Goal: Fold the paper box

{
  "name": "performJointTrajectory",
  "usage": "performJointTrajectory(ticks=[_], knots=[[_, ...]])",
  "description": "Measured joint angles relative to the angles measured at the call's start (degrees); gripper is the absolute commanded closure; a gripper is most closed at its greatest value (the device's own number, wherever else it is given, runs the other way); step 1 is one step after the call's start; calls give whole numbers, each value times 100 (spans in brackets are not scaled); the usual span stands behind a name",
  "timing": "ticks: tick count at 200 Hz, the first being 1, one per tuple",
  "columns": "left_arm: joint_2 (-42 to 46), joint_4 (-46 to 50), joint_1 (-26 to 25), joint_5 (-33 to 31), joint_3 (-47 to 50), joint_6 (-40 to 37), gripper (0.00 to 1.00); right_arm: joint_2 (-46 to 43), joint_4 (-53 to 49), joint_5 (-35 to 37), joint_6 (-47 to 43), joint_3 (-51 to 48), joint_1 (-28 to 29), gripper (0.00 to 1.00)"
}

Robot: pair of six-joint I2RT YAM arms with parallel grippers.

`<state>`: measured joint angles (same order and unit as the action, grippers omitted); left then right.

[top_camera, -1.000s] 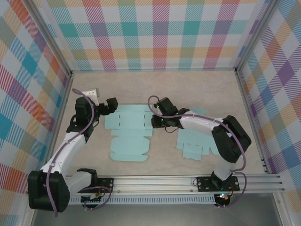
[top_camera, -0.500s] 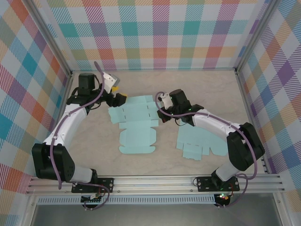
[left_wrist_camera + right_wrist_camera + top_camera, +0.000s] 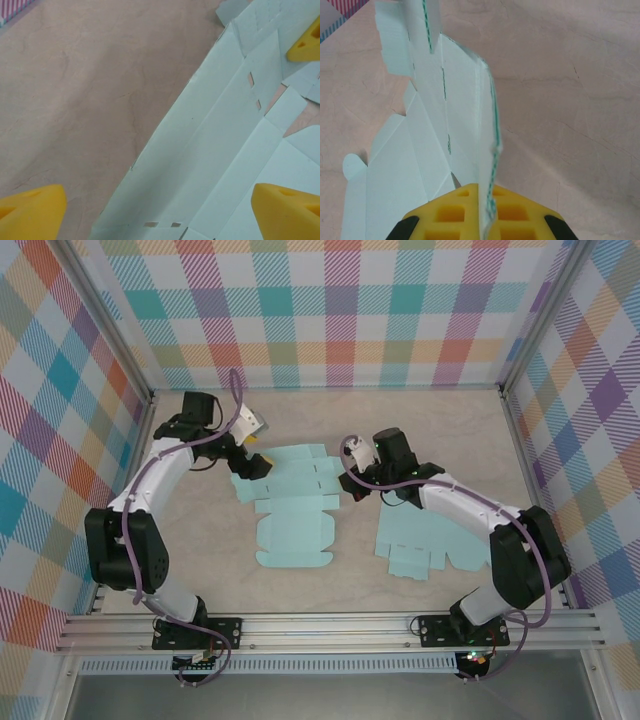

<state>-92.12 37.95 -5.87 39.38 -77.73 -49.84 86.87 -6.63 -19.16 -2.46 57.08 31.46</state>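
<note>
**Pinching Up a Flap at Mid-Table**

Holding the right-hand flap of the paper box (image 3: 292, 512) on edge at centre frame, with the right gripper (image 3: 352, 485) pinching it between pressed-together yellow pads (image 3: 450, 215). Hovering the left gripper (image 3: 255, 458) over the box's upper-left corner, fingers (image 3: 30, 210) spread wide above the flat panel. Showing a second flat blank (image 3: 420, 540) lying apart at lower right on the table (image 3: 210, 530).

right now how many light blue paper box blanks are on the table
2: one light blue paper blank mid-table, its edge pinched by the right gripper; a second blank lies flat right of it.
</note>
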Motion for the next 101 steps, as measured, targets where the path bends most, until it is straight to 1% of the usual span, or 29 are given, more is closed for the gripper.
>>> performJointTrajectory(ticks=[25, 50, 64, 79, 101], knots=[[-197, 190, 31, -33, -251, -212, 7, -37, 37, -122, -17, -15, -37, 100], [-459, 374, 39, -90, -522, -356, 15, -74, 63, -236, -22, -20, -63, 100], [-623, 518, 39, -87, -680, -433, 26, -85, 66, -267, -24, -20, -72, 100], [-745, 619, 39, -90, -769, -520, 34, -90, 66, -286, -24, -20, -81, 100], [-791, 804, 39, -105, -772, -605, 53, -90, 94, -295, -22, -20, -114, 100]])
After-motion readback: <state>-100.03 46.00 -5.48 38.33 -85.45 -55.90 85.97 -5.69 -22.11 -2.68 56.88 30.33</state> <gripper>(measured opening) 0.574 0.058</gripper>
